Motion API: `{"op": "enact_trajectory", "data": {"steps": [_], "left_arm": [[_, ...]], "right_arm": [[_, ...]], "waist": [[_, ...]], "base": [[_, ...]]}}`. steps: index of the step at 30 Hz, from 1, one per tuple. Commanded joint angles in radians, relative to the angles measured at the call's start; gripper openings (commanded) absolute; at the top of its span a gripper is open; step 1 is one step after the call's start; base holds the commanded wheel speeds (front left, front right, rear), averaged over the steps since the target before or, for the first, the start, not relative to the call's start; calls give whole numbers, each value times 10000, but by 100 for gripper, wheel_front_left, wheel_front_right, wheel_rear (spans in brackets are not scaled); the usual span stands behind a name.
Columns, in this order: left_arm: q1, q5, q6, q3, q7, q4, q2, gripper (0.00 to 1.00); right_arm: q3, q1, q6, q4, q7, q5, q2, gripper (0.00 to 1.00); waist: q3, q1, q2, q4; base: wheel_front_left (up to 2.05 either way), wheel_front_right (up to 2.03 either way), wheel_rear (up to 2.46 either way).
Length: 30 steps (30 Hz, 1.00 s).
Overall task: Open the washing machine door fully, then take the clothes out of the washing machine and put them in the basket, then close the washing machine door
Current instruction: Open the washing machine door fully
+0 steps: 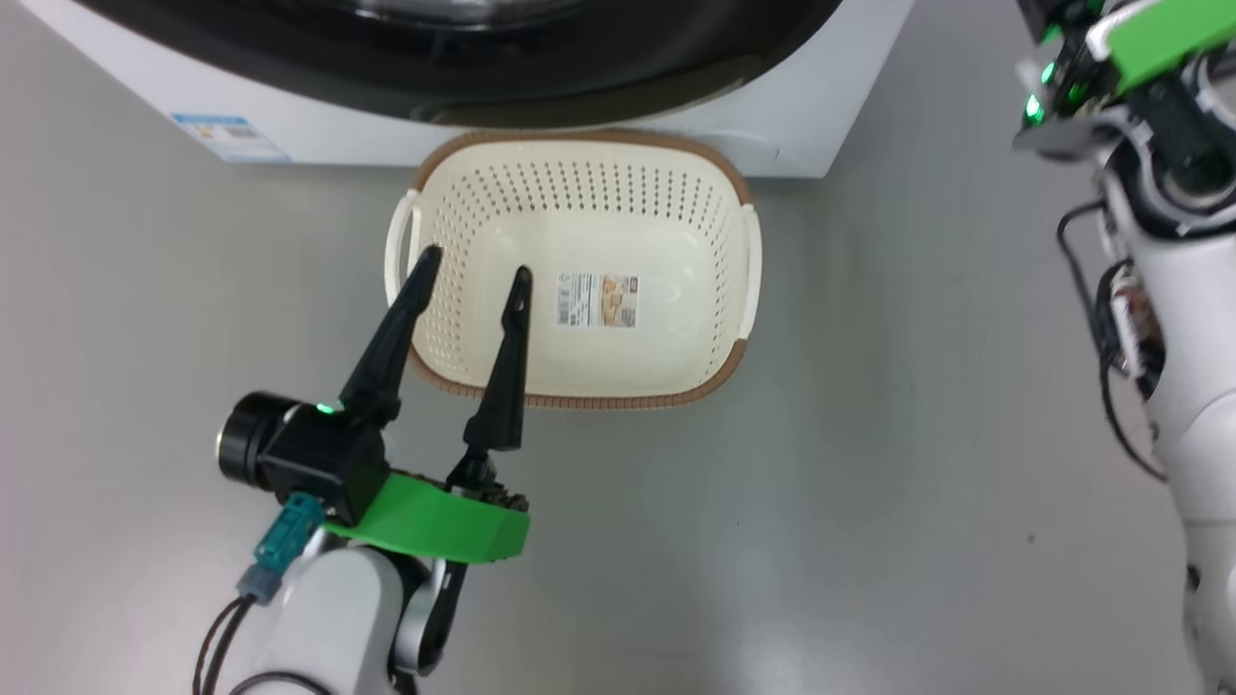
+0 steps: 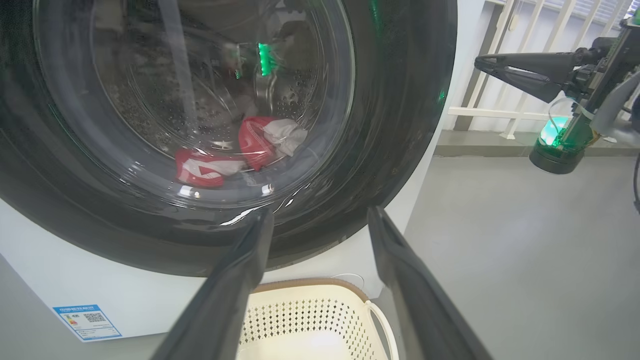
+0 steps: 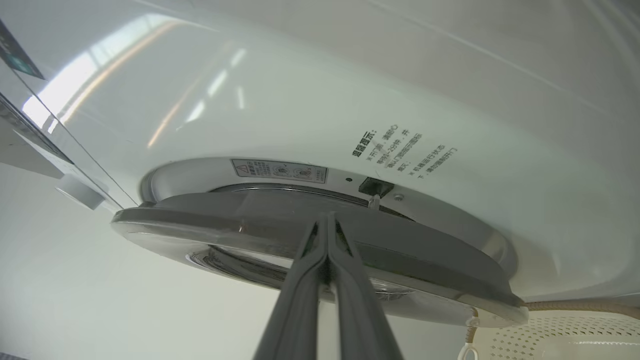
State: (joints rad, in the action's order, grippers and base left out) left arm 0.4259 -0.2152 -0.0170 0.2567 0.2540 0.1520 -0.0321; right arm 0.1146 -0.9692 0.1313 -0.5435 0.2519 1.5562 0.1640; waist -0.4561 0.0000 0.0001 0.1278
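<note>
The washing machine stands at the top of the head view, its black-rimmed door facing me. Through the door glass the red and white clothes lie low in the drum. The cream basket sits on the floor against the machine's front, holding nothing but its sticker. My left gripper hangs open over the basket's left side, nothing between its fingers. My right gripper is shut, its tips at the edge of the door's rim, which stands slightly off the front panel.
Grey floor spreads around the basket. My right arm's pale forearm with loose cables runs down the right edge. A blue label marks the machine's low left corner. A white railing stands beyond the machine's right side.
</note>
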Motion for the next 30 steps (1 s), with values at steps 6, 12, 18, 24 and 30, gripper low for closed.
{"op": "enact_trajectory", "data": {"steps": [6, 12, 18, 24, 30], "left_arm": [[409, -252, 232, 174, 78, -423, -181, 100], [505, -295, 269, 276, 78, -432, -181, 100], [591, -395, 343, 364, 78, -393, -181, 100], [698, -411, 374, 379, 78, -383, -181, 100], [720, -401, 426, 289, 78, -411, -181, 100]], "right_arm": [[78, -1284, -6, -212, 1041, 513, 132, 0], [122, -1916, -6, -555, 1815, 817, 199, 0], [191, -2486, -6, -733, 2249, 820, 317, 0], [500, -2817, -6, -936, 2664, 606, 381, 0], [729, -2915, -6, -868, 2959, 436, 424, 0]], "waist": [[-735, 0, -1, 320], [-975, 0, -1, 455], [-1187, 0, -1, 600], [-1282, 0, -1, 695], [-1356, 0, -1, 750]], "base": [[0, 0, 0], [0, 0, 0], [0, 0, 0], [0, 0, 0], [0, 0, 0]]}}
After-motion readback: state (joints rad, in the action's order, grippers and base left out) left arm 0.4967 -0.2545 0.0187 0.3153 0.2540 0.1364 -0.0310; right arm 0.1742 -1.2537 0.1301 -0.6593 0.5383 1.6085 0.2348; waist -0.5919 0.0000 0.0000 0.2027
